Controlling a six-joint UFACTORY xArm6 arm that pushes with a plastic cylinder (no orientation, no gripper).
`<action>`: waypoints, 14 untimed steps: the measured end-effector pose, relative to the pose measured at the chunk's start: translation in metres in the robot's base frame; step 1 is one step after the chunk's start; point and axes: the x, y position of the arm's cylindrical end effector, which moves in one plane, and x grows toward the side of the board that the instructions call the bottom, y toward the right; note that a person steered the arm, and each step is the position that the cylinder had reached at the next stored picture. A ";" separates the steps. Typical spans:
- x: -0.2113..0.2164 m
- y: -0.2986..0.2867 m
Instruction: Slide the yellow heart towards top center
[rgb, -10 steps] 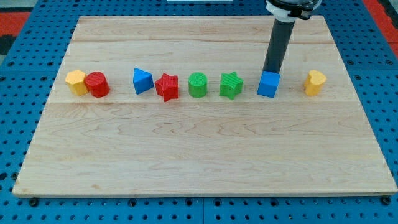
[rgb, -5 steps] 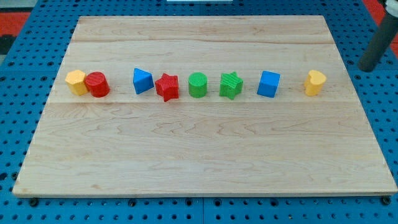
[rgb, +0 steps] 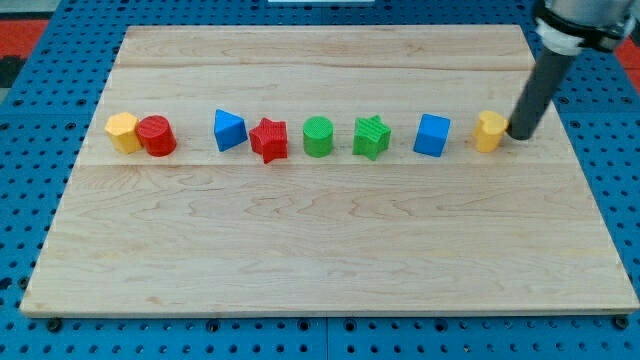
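camera view: a wooden board (rgb: 330, 260) is seen on a blue pegboard (rgb: 30, 120), with eight blocks set in one row across its middle. from the view's left these are a yellow block (rgb: 122, 131) touching a red cylinder (rgb: 156, 135), a blue triangle (rgb: 229, 130), a red star (rgb: 268, 139), a green cylinder (rgb: 318, 136), a green star (rgb: 371, 136), a blue cube (rgb: 432, 134) and, at the view's right end, the yellow heart (rgb: 489, 131). the tool is a plain dark rod with nothing to open or close and nothing held; the tip (rgb: 521, 134) is placed against the heart's right-hand side, touching it or just beside it. contact on that side is judged to drive the heart towards the view's left, along the row, not towards top center. if the push is continued in that line, the heart is likely to be run into the blue cube, which is near it, and the cube would then be displaced. a second risk is noted: the heart is rounded and may be spun or slipped off the tip if it is pushed off-centre. the tip is judged to need a place below and to the right of the heart, so that the push is directed up and leftward. the upper part of the board is not occupied by any block.
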 end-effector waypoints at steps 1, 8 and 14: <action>-0.022 -0.017; -0.094 -0.028; -0.112 -0.225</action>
